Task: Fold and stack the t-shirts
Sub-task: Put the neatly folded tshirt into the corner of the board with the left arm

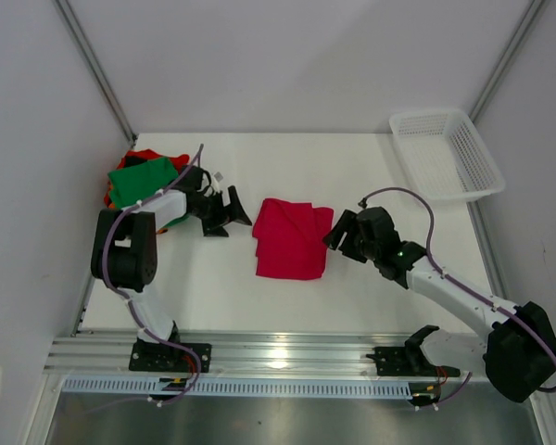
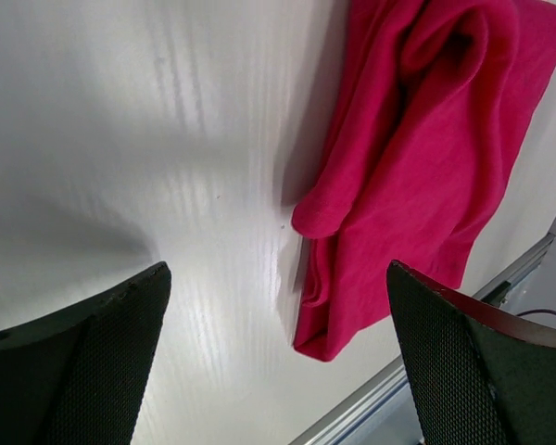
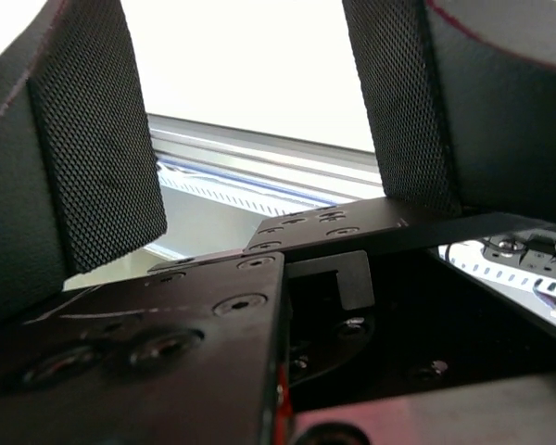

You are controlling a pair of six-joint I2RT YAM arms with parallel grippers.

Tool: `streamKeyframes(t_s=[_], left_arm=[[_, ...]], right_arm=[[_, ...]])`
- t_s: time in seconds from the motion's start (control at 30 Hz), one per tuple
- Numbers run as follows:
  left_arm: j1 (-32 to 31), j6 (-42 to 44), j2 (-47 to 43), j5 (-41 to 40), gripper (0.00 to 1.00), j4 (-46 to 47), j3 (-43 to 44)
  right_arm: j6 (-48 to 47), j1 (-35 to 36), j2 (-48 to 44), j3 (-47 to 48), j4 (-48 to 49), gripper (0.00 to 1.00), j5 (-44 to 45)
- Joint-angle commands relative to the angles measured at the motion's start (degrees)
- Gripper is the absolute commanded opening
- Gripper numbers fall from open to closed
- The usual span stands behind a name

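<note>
Top external view: one crimson t-shirt [image 1: 292, 239] lay folded into a rough rectangle on the white table [image 1: 213, 278]. All positions below were taken from it. Its far edge was rumpled and the near part lay flat.

The left gripper [image 1: 238, 213] stood just left of the shirt's far left corner, pointing toward it and apart from the cloth. Its jaws were spread wide and carried nothing.

The right gripper [image 1: 336, 237] stood just beside the shirt's right edge, near the far right corner. Whether it touched the cloth could not be determined from this view.

Well to the left of the crimson shirt, past the left gripper, a loose pile lay at the table's far left corner. A green t-shirt [image 1: 144, 178] was on top, with red cloth [image 1: 146, 154] showing at its far side and orange cloth [image 1: 108, 197] at its left side. A white mesh basket [image 1: 426, 114] sat well to the right of the crimson shirt and farther back, at the far right corner.

Left wrist view: the two dark fingers [image 2: 83, 371] framed mostly bare table. The crimson shirt lay ahead of the gap and toward its right side. A rolled fold ran along the shirt's nearer edge.

Right wrist view: the two mesh-textured pads [image 3: 93, 158] stood apart with open space between them, pinching nothing. Beyond them were a black metal plate [image 3: 334, 232] with screw heads and an aluminium rail [image 3: 259, 153].
</note>
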Motion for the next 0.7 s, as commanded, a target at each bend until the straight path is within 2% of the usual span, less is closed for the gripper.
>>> streamKeyframes(t_s=[0.0,0.3,0.67], left_arm=[[-3.06,0.09,1.72,-1.22,0.99,0.25,4.34],[-7.99,-1.49,6.03,-0.78,1.00,0.17,7.77],[-9.40,-3.07,7.17,0.27,1.00,1.57,7.43]], right_arm=[[-0.73,-1.47,-1.22,0.20,1.18,0.69,-2.07],[-1.43,-3.93,-2.27,1.78,-1.10,0.69,-2.95],[-1.61,-5.96,-3.68,2.93,-2.87,0.69,-3.92]])
